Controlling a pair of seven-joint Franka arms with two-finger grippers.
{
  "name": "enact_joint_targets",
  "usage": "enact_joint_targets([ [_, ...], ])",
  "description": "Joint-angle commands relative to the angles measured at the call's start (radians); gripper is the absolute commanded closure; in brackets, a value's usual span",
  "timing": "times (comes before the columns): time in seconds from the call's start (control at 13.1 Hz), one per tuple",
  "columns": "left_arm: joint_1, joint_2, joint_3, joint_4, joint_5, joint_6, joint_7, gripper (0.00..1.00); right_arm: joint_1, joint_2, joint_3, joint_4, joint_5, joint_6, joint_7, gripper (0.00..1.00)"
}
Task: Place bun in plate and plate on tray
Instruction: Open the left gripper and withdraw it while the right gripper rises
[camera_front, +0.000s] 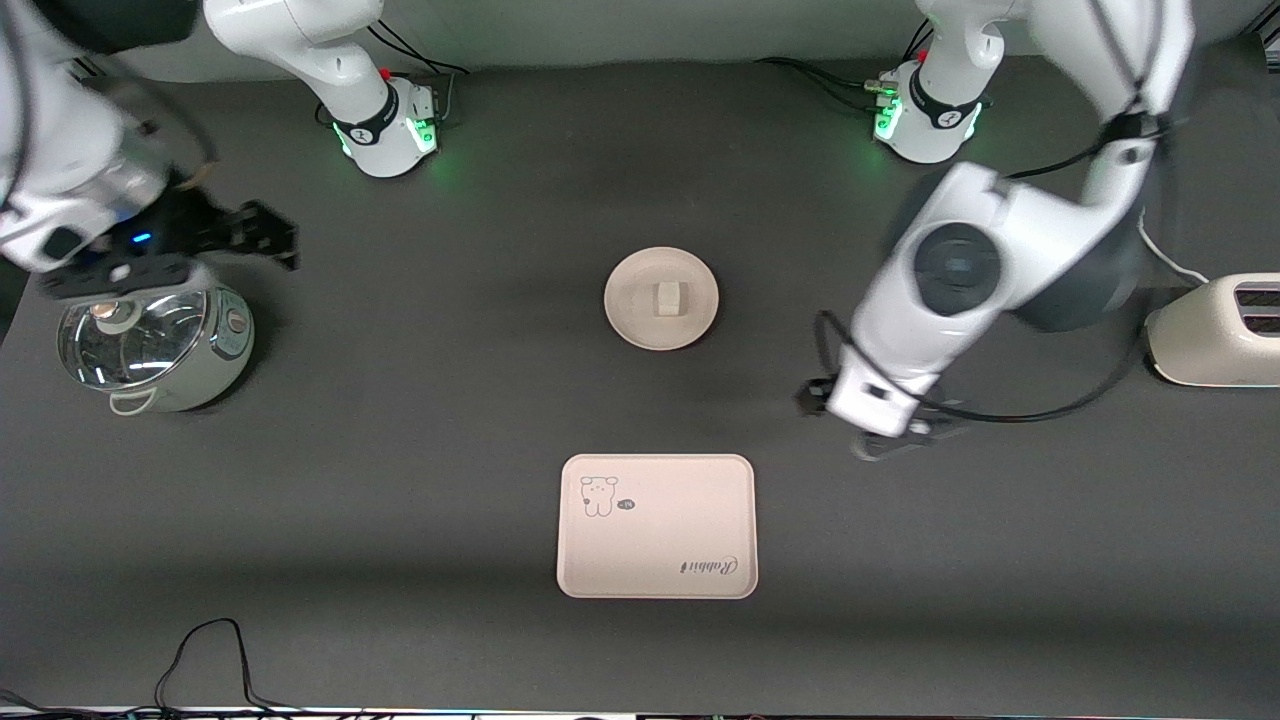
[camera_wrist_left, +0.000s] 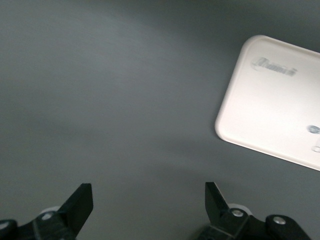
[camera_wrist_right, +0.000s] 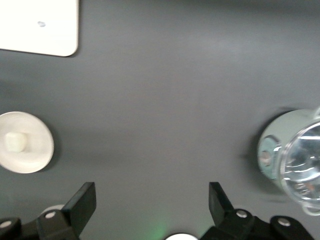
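The small cream bun (camera_front: 668, 297) lies in the middle of the round beige plate (camera_front: 632, 322), which stands at the table's centre. The pinkish tray (camera_front: 660, 520) with the bear drawing lies nearer to the front camera than the plate, with nothing on it. My left gripper (camera_front: 897, 443) hangs open over bare mat, toward the left arm's end of the tray; its wrist view shows the tray (camera_wrist_left: 272, 115) and my left gripper (camera_wrist_left: 149, 200) holding nothing. My right gripper (camera_front: 268, 236) is open and holds nothing, above the pot's edge; its wrist view shows my right gripper (camera_wrist_right: 151, 200), the plate (camera_wrist_right: 39, 156) and the bun (camera_wrist_right: 15, 141).
A shiny pot (camera_front: 150, 345) with a glass lid stands at the right arm's end of the table, the same pot (camera_wrist_right: 295, 160) showing in the right wrist view. A cream toaster (camera_front: 1215, 330) sits at the left arm's end. Cables run along the table's front edge.
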Motion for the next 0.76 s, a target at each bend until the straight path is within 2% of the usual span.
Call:
enact_joint_targets([
  [0.0,0.116,-0.016,-0.011,0.085,-0.05,-0.139,0.156,0.0,0.195,-0.028,-0.009,-0.033,0.046,0.009,0.207,0.0],
  [0.23,0.254,-0.1,-0.008,0.08,-0.093,-0.215,0.351,0.0,0.362,-0.019,-0.009,-0.028,0.112,0.045,0.45,0.0],
  [0.38,0.308,-0.143,0.019,0.044,-0.107,-0.234,0.478,0.0,0.448,-0.011,-0.007,-0.028,0.123,0.078,0.533,0.0],
  [0.46,0.291,-0.162,0.079,0.027,-0.109,-0.234,0.526,0.0,0.491,0.001,-0.007,-0.03,0.123,0.102,0.561,0.0],
  [0.53,0.232,-0.18,0.158,0.017,-0.11,-0.231,0.563,0.0,0.528,0.013,-0.007,-0.031,0.14,0.128,0.574,0.0],
  [0.69,0.124,-0.238,0.345,-0.003,-0.191,-0.232,0.667,0.0,0.565,0.04,-0.007,-0.031,0.212,0.182,0.576,0.0],
])
